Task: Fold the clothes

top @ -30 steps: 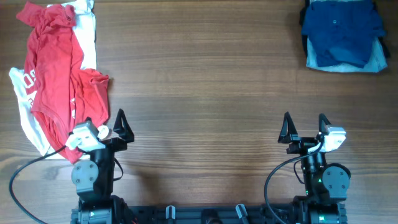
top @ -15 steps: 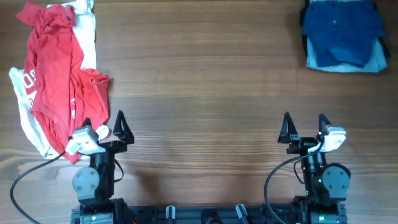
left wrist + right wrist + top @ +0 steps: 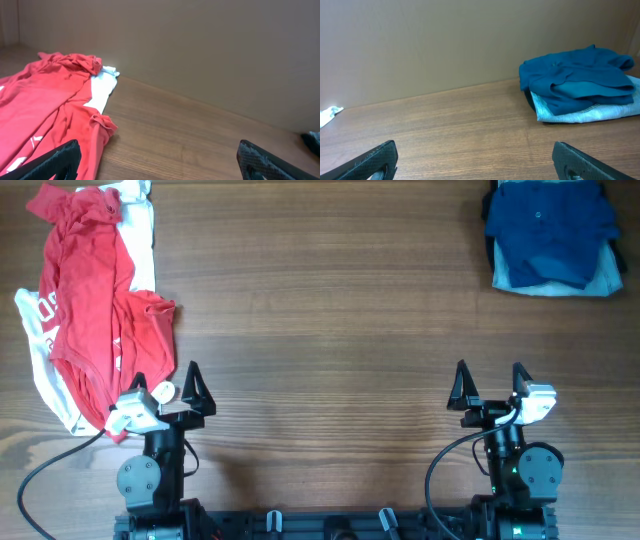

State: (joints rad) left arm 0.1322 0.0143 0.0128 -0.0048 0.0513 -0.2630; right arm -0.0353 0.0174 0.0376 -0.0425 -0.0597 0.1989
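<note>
A crumpled red shirt [image 3: 90,300] lies at the table's left edge on top of a white garment [image 3: 140,240]. Both also show in the left wrist view, the red shirt [image 3: 45,110] and the white garment [image 3: 102,87]. A folded dark blue garment [image 3: 548,225] rests on a folded light blue one [image 3: 600,280] at the far right corner; the pile shows in the right wrist view [image 3: 575,77]. My left gripper [image 3: 167,380] is open and empty beside the red shirt's near end. My right gripper [image 3: 490,380] is open and empty over bare wood.
The wooden table [image 3: 330,330] stretches between the two clothes piles. Both arm bases and their cables sit at the near edge. A plain brown wall [image 3: 445,40] stands behind the table.
The left arm has shifted slightly toward the near edge. The clothes and the right arm have not moved.
</note>
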